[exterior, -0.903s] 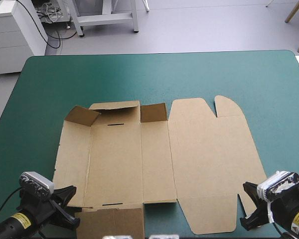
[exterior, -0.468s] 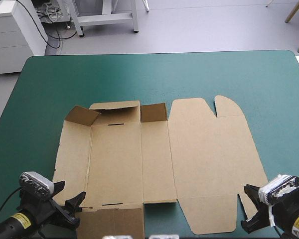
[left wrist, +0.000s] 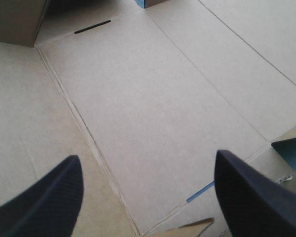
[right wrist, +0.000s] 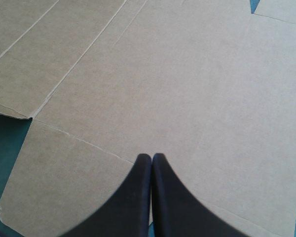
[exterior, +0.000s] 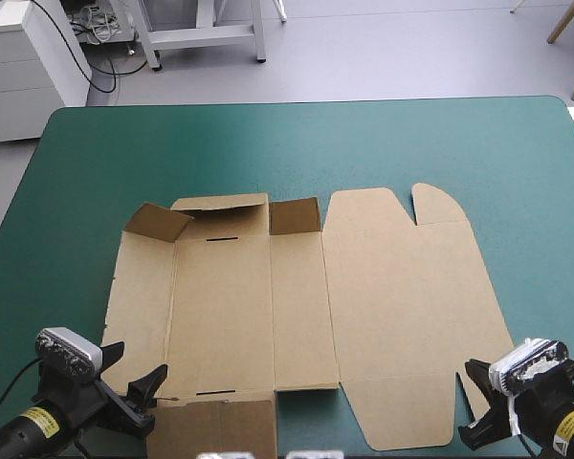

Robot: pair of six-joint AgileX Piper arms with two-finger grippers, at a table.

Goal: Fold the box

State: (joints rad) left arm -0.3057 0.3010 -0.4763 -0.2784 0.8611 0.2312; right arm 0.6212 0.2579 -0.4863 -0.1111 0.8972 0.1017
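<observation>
One brown box is lying flat on the table; two far flaps are apparently standing raised. At its near edge, the left gripper is hovering spread wide, the right gripper pressed together.

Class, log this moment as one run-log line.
box: mostly flat, far-left flaps raised | left end effector: open, over near-left corner | right end effector: shut, over near-right edge
</observation>
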